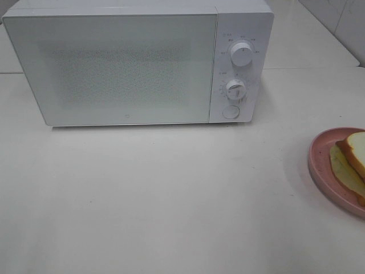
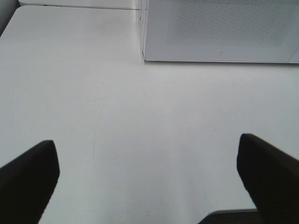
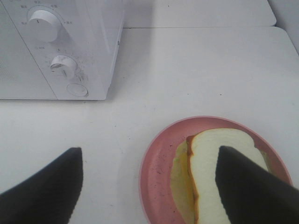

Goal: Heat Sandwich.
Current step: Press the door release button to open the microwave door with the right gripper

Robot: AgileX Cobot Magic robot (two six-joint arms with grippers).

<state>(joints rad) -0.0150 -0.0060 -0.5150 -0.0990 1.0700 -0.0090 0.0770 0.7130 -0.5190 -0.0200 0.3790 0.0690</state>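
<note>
**Exterior high view.** White microwave (image 1: 114, 68) is standing at the back of the white table (image 1: 171, 200), door shut. Its control panel is sitting on the right w/ upper dial (image 1: 242, 54), lower dial (image 1: 235, 89) and round button (image 1: 230, 111) below them. Sandwich (image 1: 351, 162) is lying on a pink plate (image 1: 317, 162) at the table's right edge, partly cut off by the frame and well apart from the microwave.

**Left wrist view.** Left gripper (image 2: 147, 156) is hovering over bare table in front of the microwave door, jaws wide apart, nothing btwn them.

**Right wrist view.** Right gripper (image 3: 149, 158) is hanging above the plate, jaws apart. One finger (image 3: 252, 186) is overlapping the sandwich's white bread, and the other is over bare table. There is no contact w/ the sandwich. Yellow cheese is showing along the sandwich edge nearest the microwave.
</note>
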